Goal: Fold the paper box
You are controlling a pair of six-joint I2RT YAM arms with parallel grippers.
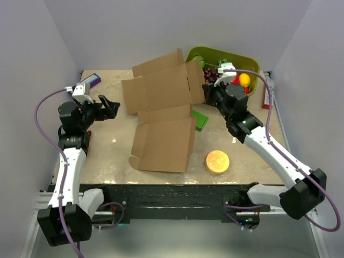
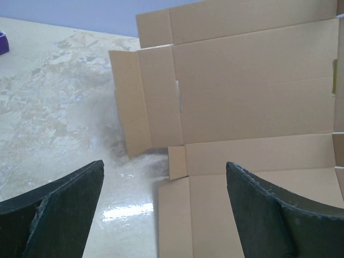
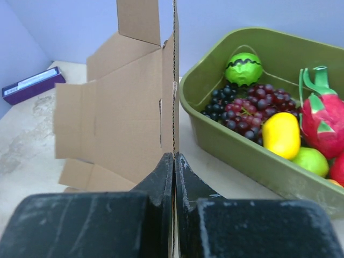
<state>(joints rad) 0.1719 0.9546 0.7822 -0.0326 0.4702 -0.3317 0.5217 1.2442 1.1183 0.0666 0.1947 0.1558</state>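
Observation:
The paper box is an unfolded brown cardboard sheet with flaps. Its near half lies flat on the table and its far half is lifted upright. My right gripper is shut on the right edge of the raised panel; in the right wrist view the cardboard edge runs straight up from between the closed fingers. My left gripper is open and empty, just left of the box. In the left wrist view its fingers frame the box's left flaps.
An olive-green bin of toy fruit stands at the back right, close behind my right gripper. A small flat green box lies right of the cardboard. An orange disc sits near the front. A purple box lies at the back left.

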